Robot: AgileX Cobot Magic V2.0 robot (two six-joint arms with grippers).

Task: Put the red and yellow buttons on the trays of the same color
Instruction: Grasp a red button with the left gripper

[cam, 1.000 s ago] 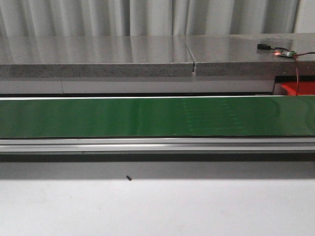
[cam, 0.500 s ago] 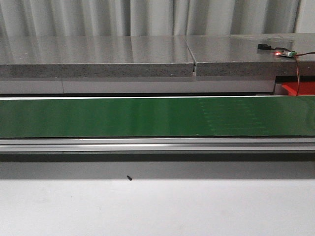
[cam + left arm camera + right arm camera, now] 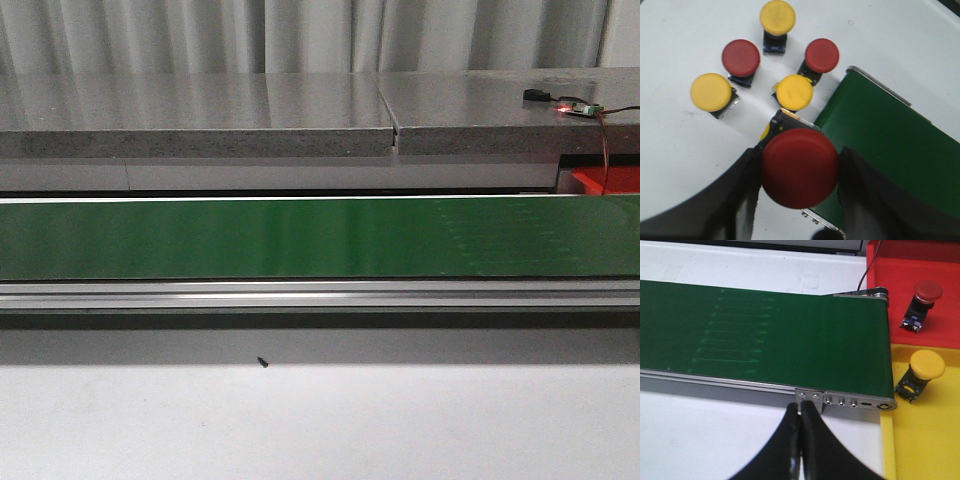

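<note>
Risks rolling off the green belt (image 3: 890,150) at three o'clock if dropped crooked. Grips a red button (image 3: 799,167) in the left end effector (image 3: 797,187), probably firmly. Keeps right end effector (image 3: 801,440) pinched empty.

belt (image 3: 790,340) green | trays red (image 3: 910,270), yellow (image 3: 925,440) | held button (image 3: 800,167) red | table (image 3: 680,145) white

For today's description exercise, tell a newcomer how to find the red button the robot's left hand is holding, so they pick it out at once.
Start at the end of the green conveyor belt in the left wrist view. Beside it, on the white table, stands a cluster of five buttons. The held red button is apart from them, gripped between the dark fingers of the left hand; it alone is held.
</note>
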